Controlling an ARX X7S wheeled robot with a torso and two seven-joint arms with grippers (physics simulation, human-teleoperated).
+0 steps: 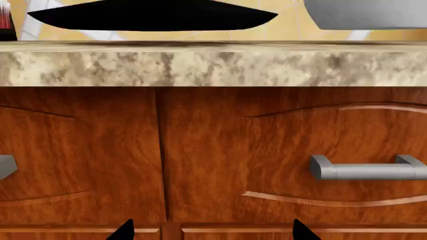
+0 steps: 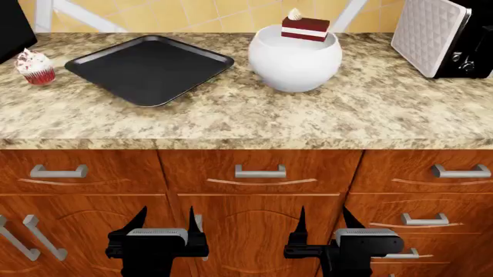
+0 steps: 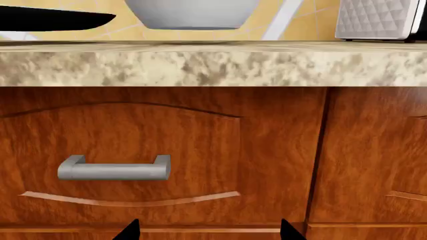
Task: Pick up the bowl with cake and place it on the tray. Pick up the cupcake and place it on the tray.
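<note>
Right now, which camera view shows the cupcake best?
The head view: the cupcake stands whole on the countertop, left of the tray, with red wrapper and white frosting clear. The left wrist view shows only a red and white sliver at its edge, possibly the cupcake. The right wrist view does not show it.

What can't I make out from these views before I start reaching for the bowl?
- Bowl: the inside is hidden by its own wall in the head view; both wrist views sit below the counter edge.
- Cupcake: cut off by the frame edge in the left wrist view.
- Toaster: cropped in the head view.
</note>
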